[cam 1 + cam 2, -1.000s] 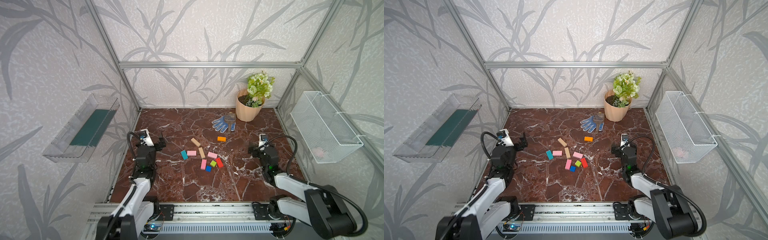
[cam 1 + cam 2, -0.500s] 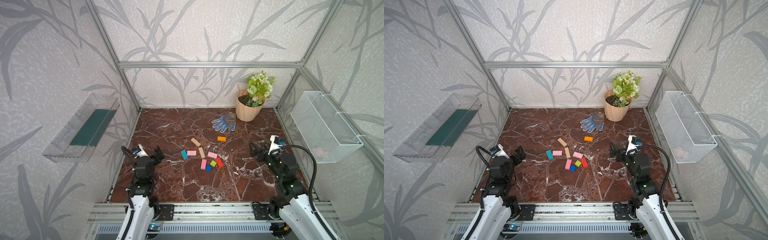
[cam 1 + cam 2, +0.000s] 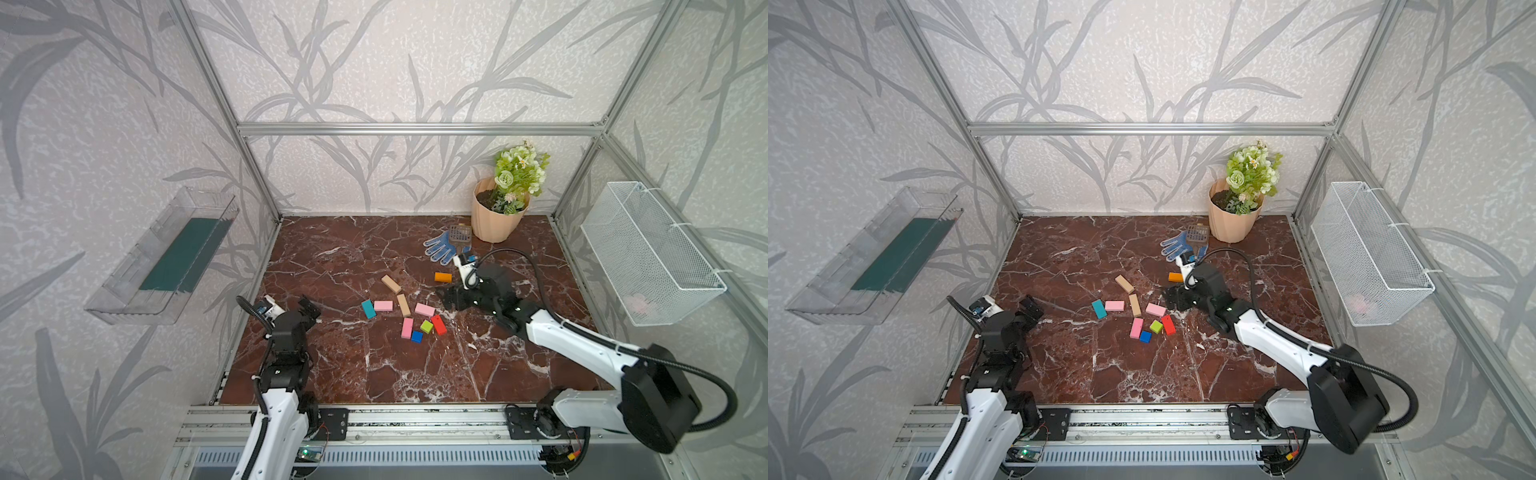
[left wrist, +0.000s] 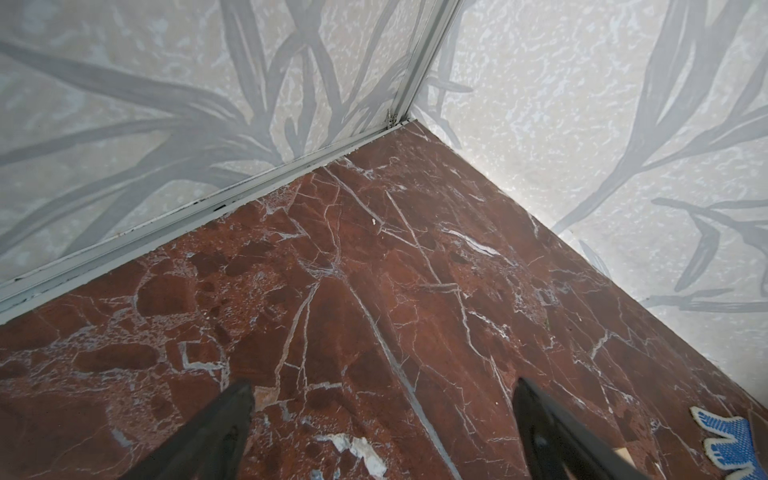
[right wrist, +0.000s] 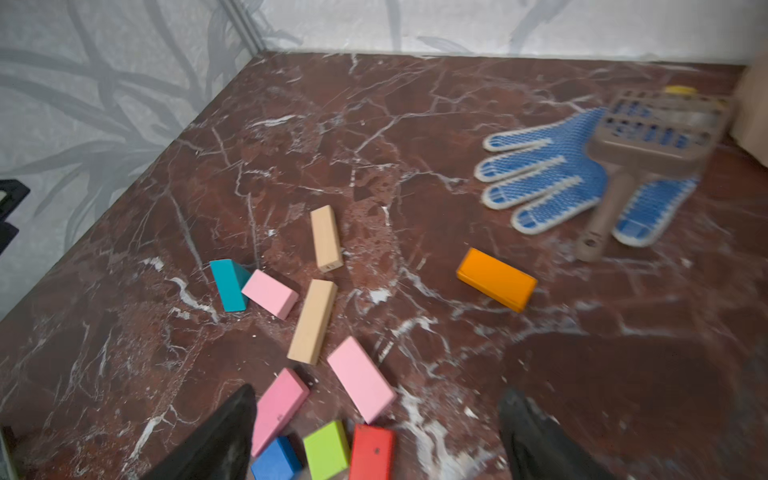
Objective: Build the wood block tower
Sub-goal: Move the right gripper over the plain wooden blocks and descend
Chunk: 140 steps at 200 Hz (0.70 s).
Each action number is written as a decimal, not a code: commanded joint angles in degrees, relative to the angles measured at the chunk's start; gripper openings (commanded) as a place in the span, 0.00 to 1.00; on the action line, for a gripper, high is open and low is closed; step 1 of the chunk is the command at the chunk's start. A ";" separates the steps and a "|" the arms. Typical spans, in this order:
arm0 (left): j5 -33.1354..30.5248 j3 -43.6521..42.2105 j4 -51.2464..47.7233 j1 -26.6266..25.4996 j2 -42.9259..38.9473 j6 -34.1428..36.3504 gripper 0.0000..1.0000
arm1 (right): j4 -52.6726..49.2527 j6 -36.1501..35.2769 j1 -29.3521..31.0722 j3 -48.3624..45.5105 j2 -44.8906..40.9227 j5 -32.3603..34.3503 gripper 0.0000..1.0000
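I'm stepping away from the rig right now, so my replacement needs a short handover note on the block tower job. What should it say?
The left hand is open and empty, over the table near its left edge.
The right hand is open and empty, beside a pink block.
Ten wood blocks lie loose and flat mid-table. The orange block sits apart from the others, toward the blue glove.
Done: nothing is stacked.
Left: every step, namely choosing a base block and stacking the others on it.
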 commanded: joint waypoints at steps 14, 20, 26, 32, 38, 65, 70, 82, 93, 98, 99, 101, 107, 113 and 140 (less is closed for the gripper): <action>-1.61 -0.03 1.06 0.13 0.20 -0.97 0.98 | -19.00 -6.91 7.58 21.53 18.25 4.01 0.75; -1.82 0.11 1.18 0.13 0.59 -0.99 0.98 | -21.31 -7.51 8.76 24.71 21.62 5.32 0.71; -1.96 0.24 1.14 0.13 0.92 -1.01 0.98 | -23.27 -7.96 9.88 27.47 24.61 6.50 0.69; -2.11 0.43 0.99 0.13 1.29 -1.04 0.98 | -24.78 -8.25 10.85 29.70 27.06 7.39 0.66; -2.40 0.60 0.75 0.13 1.66 -1.12 0.98 | -26.09 -8.78 11.55 31.51 29.39 7.68 0.64; -4.78 1.42 -1.32 0.22 2.22 -2.04 0.98 | -29.30 -7.60 12.95 35.58 35.97 8.35 0.61; -4.74 1.36 -1.40 0.22 2.10 -2.04 0.98 | -29.54 -7.06 12.93 35.77 36.49 8.31 0.60; -4.69 1.20 -1.50 0.22 1.72 -2.10 0.98 | -29.24 -5.89 12.90 35.56 37.10 8.16 0.61; -4.69 1.02 -1.49 0.22 1.13 -2.04 0.98 | -28.99 -5.24 12.91 35.33 37.29 7.75 0.61; -4.72 0.93 -1.47 0.22 0.90 -2.04 0.98 | -29.10 -4.94 12.95 35.43 37.42 7.70 0.61; -4.71 0.92 -1.48 0.22 0.88 -2.04 0.98 | -29.22 -4.89 12.91 35.44 37.41 7.70 0.61; -4.72 0.85 -1.43 0.22 0.73 -2.04 0.98 | -29.23 -4.85 12.90 35.44 37.51 7.70 0.61; -4.66 0.66 -1.37 0.24 0.38 -2.04 0.98 | -29.43 -4.68 12.99 35.45 37.60 7.65 0.60; -4.61 0.52 -1.32 0.22 0.13 -2.04 0.98 | -29.41 -4.51 13.03 35.38 37.70 7.76 0.60; -4.63 0.12 -1.37 0.22 -0.93 -2.04 0.98 | -28.90 -3.01 13.04 34.91 38.11 9.05 0.60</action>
